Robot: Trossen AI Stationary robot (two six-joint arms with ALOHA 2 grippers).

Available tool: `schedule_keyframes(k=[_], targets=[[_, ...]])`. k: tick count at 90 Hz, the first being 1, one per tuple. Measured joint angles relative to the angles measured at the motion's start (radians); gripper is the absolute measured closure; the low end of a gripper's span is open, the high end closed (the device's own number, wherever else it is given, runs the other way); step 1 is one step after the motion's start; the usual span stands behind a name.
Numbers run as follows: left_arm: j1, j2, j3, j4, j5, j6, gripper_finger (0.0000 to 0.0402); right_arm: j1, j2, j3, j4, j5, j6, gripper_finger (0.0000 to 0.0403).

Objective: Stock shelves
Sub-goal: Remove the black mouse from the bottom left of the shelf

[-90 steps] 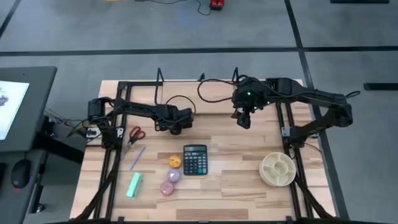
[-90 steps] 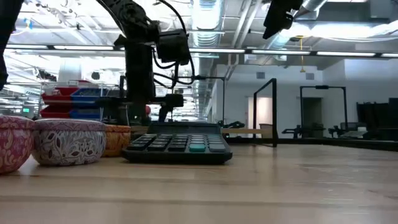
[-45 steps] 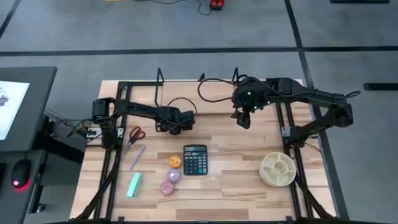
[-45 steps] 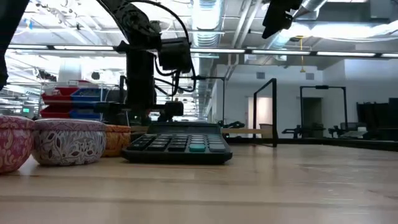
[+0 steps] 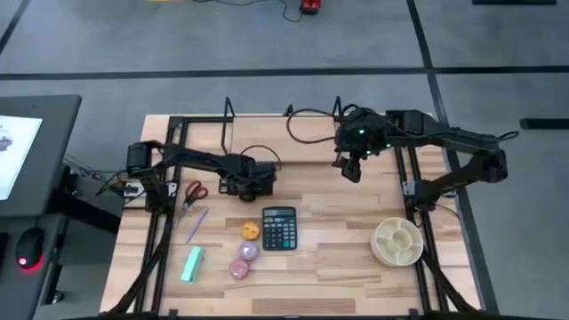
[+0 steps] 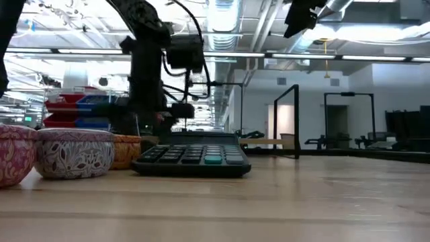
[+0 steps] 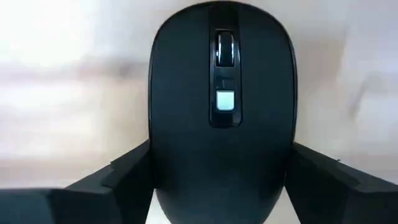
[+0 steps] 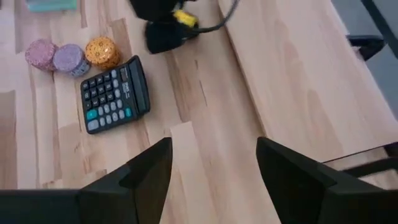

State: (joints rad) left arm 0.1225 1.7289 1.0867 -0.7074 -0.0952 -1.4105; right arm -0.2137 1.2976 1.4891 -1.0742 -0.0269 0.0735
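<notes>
A black computer mouse (image 7: 221,124) fills the left wrist view, top side up over pale wood. My left gripper (image 5: 244,187) hides it in the high view. This gripper stands just near of the shelves (image 5: 293,142), a pale plank with black uprights at the table's far middle, and is shut on the mouse. My right gripper (image 5: 351,171) hovers high by the shelves' right end. It is open, with nothing between its fingers (image 8: 149,177). My left gripper pinches the mouse between its two fingers, one on each long side (image 7: 154,168), at the rear half. The fingers point down from above and lie across the mouse's width. Whether the mouse rests on the table or hangs clear, I cannot tell.
A black calculator (image 5: 278,228) lies at the table's middle, with three small round tins (image 5: 247,252) to its left. Red scissors (image 5: 193,192), a pen (image 5: 196,224) and a green block (image 5: 193,264) lie at the left. A round divided tray (image 5: 396,241) sits near right.
My left gripper has moved a little toward the table's near edge and left, away from the shelves.
</notes>
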Motion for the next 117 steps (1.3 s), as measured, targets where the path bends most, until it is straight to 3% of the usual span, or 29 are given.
schedule_keyframes(k=[23,42,61,84,117], targets=[[-0.12,-0.184,0.013,0.017,0.042,-0.086,0.0131,-0.077,-0.171,0.0,-0.003,0.0,-0.005,0.018],[-0.225,-0.193,0.199,0.04,-0.106,-0.157,0.0131,-0.165,-0.275,0.001,0.009,0.001,-0.033,0.018],[-0.253,-0.011,0.493,0.029,-0.216,-0.102,0.0131,-0.202,-0.317,0.001,0.005,0.001,-0.032,0.018],[-0.259,0.271,0.841,0.015,-0.202,0.029,0.0131,-0.202,-0.338,0.001,-0.028,0.014,0.024,0.018],[-0.348,0.586,1.129,0.023,-0.245,0.01,0.0131,-0.202,-0.356,0.001,-0.029,0.083,0.121,0.018]])
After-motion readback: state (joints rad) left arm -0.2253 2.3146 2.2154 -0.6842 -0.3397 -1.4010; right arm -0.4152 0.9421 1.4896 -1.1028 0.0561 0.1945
